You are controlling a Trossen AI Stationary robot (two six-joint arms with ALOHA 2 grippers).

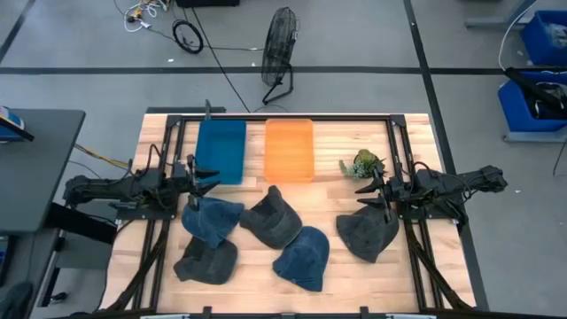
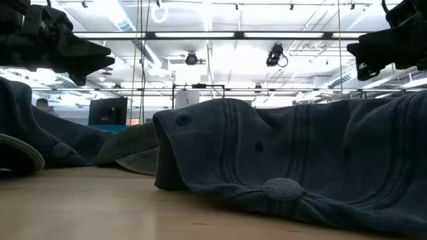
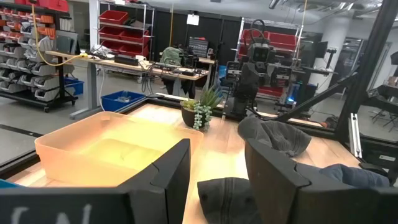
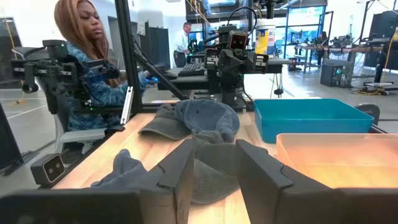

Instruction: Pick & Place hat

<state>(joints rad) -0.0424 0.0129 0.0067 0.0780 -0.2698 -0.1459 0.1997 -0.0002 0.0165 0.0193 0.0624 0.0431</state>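
Five hats on the counter, none picked yet. Left hand near the left edge, fingers apart, nothing held, with a blue hat just past its tips toward the front edge. Right hand likewise apart over by the right edge, dark hat similarly close. Either arm equally near, honestly.

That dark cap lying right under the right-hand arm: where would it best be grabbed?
Probably on the raised fold of the dark cap, coming straight down from above. The cap lies crumpled and soft, so a pinched ridge of cloth gives more hold than its flat brim. The right gripper, jaws open, hangs just over its edge.
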